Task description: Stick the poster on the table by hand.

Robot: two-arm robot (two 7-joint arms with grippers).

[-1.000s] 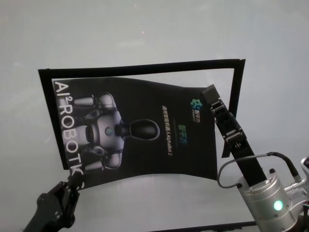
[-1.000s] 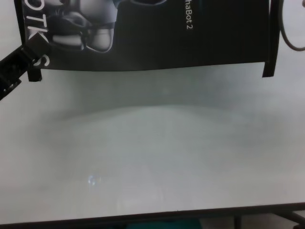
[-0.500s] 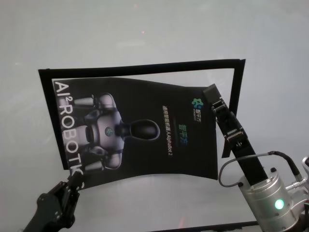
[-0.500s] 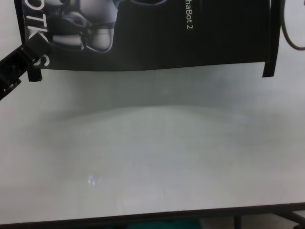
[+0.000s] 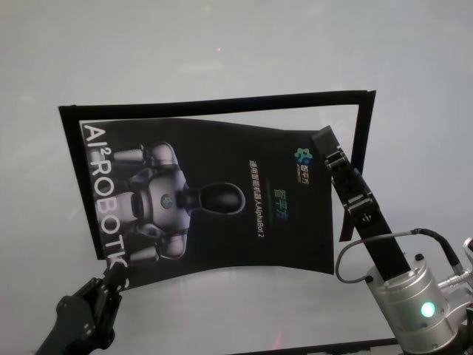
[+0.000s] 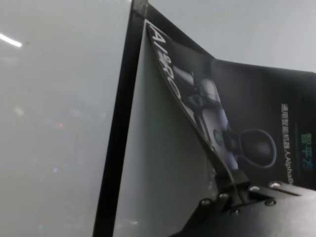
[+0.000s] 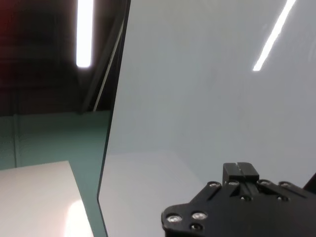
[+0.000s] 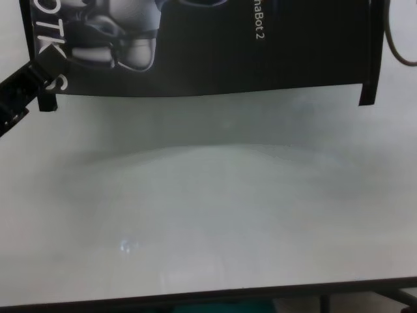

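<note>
The poster [image 5: 222, 222], a glossy black sheet with a silver robot figure and white lettering, hangs bowed just above the table [image 5: 222, 44]. My left gripper [image 5: 114, 277] is shut on its near left corner, and the left wrist view shows the sheet's edge [image 6: 197, 123] pinched in the left gripper [image 6: 232, 186]. My right gripper [image 5: 323, 138] is shut at the poster's far right corner. In the right wrist view its fingertips [image 7: 240, 170] are pressed together and the sheet itself is hidden. In the chest view the poster's near edge [image 8: 215, 88] casts a shadow on the table [image 8: 208, 215].
Narrow black tape strips lie on the table around the poster: one along the far side [image 5: 214, 101], one on the right [image 5: 360, 155], one on the left [image 6: 118, 138]. The right strip's end [image 8: 368, 98] shows in the chest view. The table's dark front edge [image 8: 195, 298] runs close below.
The right arm has shifted slightly to the right and the poster's near right edge has hardly moved. The left gripper has not moved.
</note>
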